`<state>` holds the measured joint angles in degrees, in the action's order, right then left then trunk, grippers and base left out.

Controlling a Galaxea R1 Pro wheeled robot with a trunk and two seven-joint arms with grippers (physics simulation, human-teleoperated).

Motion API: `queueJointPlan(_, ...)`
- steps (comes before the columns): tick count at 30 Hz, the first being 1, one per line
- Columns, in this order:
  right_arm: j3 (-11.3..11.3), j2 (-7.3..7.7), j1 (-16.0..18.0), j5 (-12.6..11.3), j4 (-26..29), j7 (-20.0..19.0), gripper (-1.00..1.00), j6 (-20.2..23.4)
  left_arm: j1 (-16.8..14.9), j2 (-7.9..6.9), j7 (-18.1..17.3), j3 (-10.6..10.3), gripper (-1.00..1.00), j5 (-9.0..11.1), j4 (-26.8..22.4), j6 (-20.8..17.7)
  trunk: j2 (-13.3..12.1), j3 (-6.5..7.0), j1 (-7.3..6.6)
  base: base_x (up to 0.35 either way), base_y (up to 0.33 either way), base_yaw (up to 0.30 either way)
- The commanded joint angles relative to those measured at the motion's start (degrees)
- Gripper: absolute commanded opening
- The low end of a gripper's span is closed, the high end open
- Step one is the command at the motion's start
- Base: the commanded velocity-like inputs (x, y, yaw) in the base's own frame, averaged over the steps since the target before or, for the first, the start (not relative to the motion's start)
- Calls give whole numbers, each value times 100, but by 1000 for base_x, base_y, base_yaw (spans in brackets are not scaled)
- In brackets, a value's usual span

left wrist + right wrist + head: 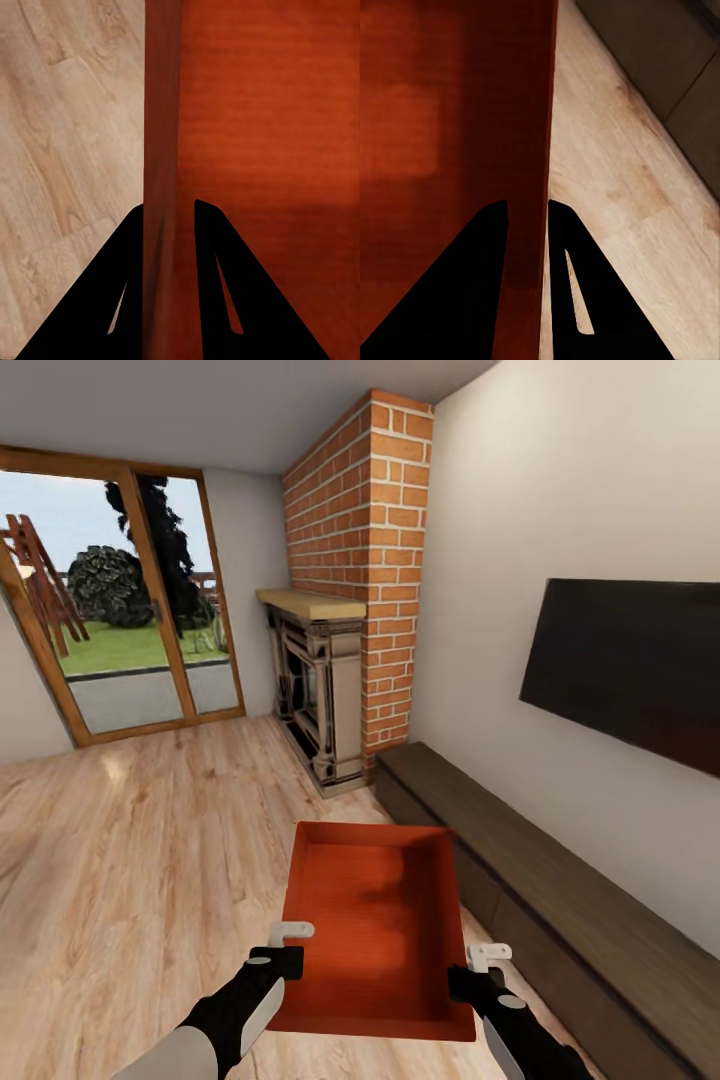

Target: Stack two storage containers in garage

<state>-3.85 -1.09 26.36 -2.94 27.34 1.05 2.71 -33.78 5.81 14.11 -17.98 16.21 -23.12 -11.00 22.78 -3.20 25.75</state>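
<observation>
Storage container (375, 920): orange-red, plastic-looking, matt, with a finely ribbed bottom. Floor (130, 860): light wood planks, grained, with a soft sheen; fireplace wall (360, 530): rough red brick with pale mortar. Low bench (560, 900): dark, matt, possibly wood; gripper fingers (97, 300): flat black.

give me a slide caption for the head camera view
Both hands, left and right, grip a storage container by its side walls beside the brick fireplace.

Light wood-plank floor (130, 860) is running glossy from the glass doors (130, 600) to the near edge. Brick fireplace (335, 660) is standing on it at the far wall; a long dark low bench (560, 900) is sitting along the right wall.
</observation>
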Motion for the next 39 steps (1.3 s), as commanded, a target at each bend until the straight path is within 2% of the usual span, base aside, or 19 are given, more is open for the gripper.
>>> queueJointPlan(1, 10, 3, 0, -26, -9, 18, -100, 28, -6, -1, -314, -67, -100, 46, -122, -16, 14, -14, 3, 0, 0, 300)
queueJointPlan(19, 20, 3, 0, -8, -1, 18, -100, 19, -6, 14, -346, -64, -100, 50, -122, -16, 14, -14, 3, 0, 0, 300)
queueJointPlan(35, 11, 3, 0, -15, -1, 18, -100, 28, -3, 121, -327, -67, -100, 23, -120, 32, 14, -14, 3, 0, 0, 300)
queueJointPlan(39, -10, 3, 0, -7, -1, 17, -100, 28, -6, 160, -328, -138, -100, 21, -120, 83, 14, -14, 3, 0, 0, 300)
